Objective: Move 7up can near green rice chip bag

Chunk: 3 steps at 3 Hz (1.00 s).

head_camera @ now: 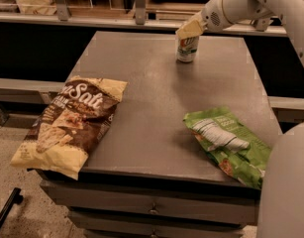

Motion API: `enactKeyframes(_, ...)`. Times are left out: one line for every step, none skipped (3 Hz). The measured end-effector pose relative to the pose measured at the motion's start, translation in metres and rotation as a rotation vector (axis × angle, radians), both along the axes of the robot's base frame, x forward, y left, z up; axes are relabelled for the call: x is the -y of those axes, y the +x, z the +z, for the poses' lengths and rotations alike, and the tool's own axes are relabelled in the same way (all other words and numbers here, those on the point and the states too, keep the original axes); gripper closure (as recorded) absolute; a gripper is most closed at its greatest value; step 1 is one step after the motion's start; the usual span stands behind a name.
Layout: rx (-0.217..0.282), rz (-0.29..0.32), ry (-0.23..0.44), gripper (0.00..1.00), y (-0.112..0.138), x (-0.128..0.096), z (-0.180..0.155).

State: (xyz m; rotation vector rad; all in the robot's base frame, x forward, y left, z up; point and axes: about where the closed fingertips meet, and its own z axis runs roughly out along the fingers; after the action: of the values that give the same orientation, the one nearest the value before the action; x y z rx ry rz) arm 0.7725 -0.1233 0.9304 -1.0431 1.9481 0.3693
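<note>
The gripper (189,29) sits at the top of the upright 7up can (186,48) near the table's (156,108) far edge; its grip cannot be told. The green rice chip bag (227,144) lies well apart, near right

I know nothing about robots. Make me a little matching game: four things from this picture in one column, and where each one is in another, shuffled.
Things:
1. 7up can
2. green rice chip bag
3. brown-and-cream bag
4. pincer

Places:
A. overhanging the table at its left front corner
B. at the top of the can
C. upright near the table's far edge
D. lying at the table's right front corner

Pairs: 1-C, 2-D, 3-A, 4-B.
</note>
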Motion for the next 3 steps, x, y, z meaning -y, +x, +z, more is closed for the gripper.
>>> enactKeyframes(0.018,0.016,-0.022,0.96,-0.005,0.003,0.004)
enactKeyframes(0.071,0.117,-0.054,1.0,-0.03,0.005,0.036)
enactKeyframes(0.069,0.272,-0.101,1.0,-0.083,0.008,0.046)
